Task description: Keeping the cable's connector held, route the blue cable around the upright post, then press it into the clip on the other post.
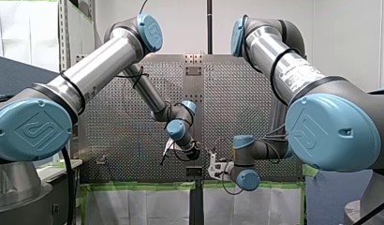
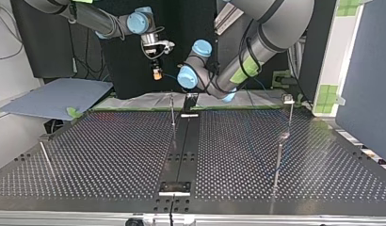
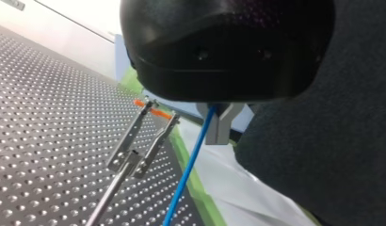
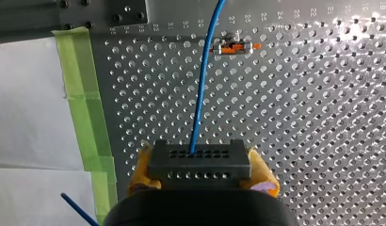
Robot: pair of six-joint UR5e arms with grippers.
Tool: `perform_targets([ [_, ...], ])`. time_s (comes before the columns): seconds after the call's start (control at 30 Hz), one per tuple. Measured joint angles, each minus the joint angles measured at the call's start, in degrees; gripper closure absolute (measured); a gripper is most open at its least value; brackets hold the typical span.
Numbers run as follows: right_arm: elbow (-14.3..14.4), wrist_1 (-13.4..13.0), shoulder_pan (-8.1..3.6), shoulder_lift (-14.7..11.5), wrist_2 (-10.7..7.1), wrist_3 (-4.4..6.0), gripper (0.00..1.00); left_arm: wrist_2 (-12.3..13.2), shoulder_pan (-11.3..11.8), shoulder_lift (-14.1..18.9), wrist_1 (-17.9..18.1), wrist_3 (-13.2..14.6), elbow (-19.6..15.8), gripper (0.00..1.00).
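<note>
In the right wrist view my right gripper [image 4: 199, 165] is shut on the dark grey connector [image 4: 199, 155], with yellow pads [image 4: 143, 165] on either side of it. The blue cable [image 4: 200, 94] runs from the connector out over the perforated table, passing close to a clip with an orange pin [image 4: 234, 47]. In the left wrist view my black left gripper [image 3: 218, 123] is shut on the blue cable [image 3: 188, 165], which hangs down from between its fingers [image 3: 225, 128]. The metal clip on its post [image 3: 140, 139] stands just beside it. Both grippers hang near the table's middle edge [image 1: 167, 152] [image 1: 211, 165].
In the top view a thin post [image 2: 172, 110] stands by the centre seam. Two more posts [image 2: 290, 110] [image 2: 277, 160] stand at that view's right, and a leaning rod [image 2: 45, 157] at its left. Green tape [image 4: 90, 117] lines the table's edge.
</note>
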Motion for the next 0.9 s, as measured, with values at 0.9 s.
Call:
perform_targets([
  [0.9, -3.2, -0.2, -4.84, 0.1, -0.53, -1.73, 1.0, -7.0, -2.0, -2.4, 12.3, -4.2, 0.0, 0.99],
])
